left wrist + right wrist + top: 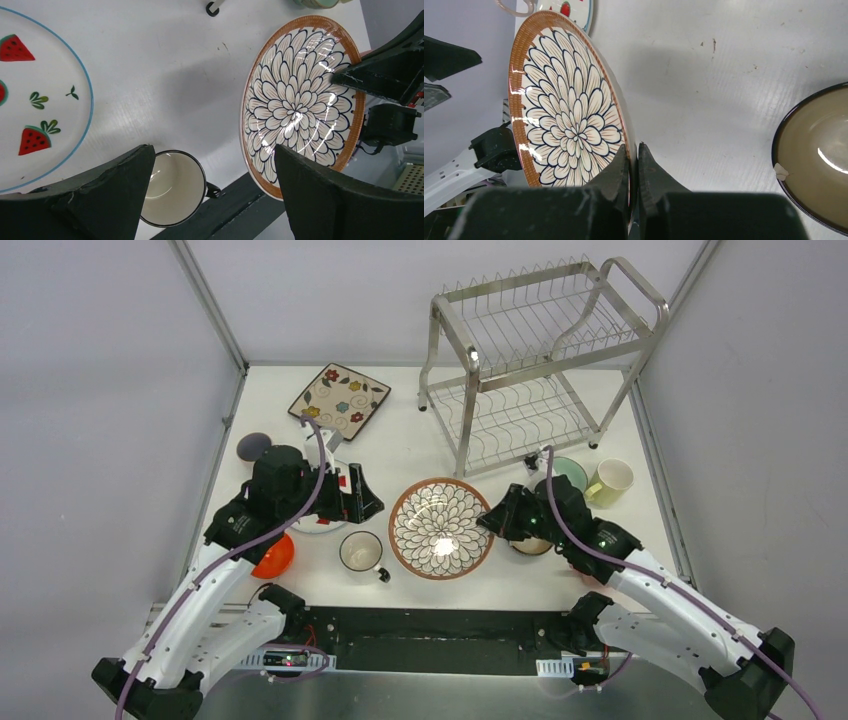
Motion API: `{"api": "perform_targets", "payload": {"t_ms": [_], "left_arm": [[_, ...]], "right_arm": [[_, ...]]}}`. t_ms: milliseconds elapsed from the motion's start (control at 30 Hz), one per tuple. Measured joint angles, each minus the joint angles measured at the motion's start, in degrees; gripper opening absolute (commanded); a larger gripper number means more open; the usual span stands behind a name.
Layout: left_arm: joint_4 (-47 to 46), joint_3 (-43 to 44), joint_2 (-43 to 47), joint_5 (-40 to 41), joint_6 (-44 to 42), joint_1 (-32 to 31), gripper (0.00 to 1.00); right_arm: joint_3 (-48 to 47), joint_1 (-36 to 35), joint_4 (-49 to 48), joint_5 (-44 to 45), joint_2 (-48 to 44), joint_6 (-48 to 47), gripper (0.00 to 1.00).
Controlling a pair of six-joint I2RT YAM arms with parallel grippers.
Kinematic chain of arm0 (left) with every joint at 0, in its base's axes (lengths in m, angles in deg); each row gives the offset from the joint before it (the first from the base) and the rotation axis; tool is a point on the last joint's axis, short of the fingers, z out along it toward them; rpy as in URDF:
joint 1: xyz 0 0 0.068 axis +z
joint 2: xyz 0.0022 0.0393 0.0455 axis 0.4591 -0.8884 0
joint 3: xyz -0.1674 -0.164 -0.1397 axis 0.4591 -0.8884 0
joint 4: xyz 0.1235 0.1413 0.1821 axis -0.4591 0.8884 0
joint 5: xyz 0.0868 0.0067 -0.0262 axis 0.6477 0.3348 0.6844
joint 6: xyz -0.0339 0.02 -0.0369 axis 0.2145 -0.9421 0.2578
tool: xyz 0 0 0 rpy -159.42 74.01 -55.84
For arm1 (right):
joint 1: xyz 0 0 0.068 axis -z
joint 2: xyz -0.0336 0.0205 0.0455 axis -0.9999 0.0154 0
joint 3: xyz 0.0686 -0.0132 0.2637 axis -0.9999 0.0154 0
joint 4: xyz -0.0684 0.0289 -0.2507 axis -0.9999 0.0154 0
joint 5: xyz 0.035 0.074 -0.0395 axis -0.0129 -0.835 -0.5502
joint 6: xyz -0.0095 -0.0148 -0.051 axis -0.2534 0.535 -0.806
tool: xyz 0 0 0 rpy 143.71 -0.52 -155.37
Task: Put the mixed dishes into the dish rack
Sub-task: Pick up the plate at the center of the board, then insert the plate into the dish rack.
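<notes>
Petal-pattern plate is held up over mid-table, in front of the dish rack, with the right gripper clamped on its brown rim. Left gripper hangs wide open beside it, over the watermelon plate.

Two arms, the left arm and the right arm. We recorded white tubular links, black joint housings and black bases. A purple cable ran along each arm. The fingers were matte black wedges, scuffed at their edges.
</notes>
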Motion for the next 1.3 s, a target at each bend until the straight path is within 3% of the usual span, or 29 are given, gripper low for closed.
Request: {"api": "perform_targets", "payload": {"t_ms": [300,800,1300], "left_arm": [[-0.42,0.0,-0.57,-3.58,3.34,0.0,0.95],[0.09,3.67,3.96,-4.04,0.46,0.0,0.99],[2.97,3.61,11.56,-2.14,-1.22,0.0,0.99]], "right_arm": [[-3.74,0.0,-0.24,-0.66,-0.09,0.02,0.0],[-13.46,-0.02,3.76,2.43,-0.61,-0.15,0.0],[-22.18,-0.02,0.7,5.77,6.86,-0.52,0.0]]}}
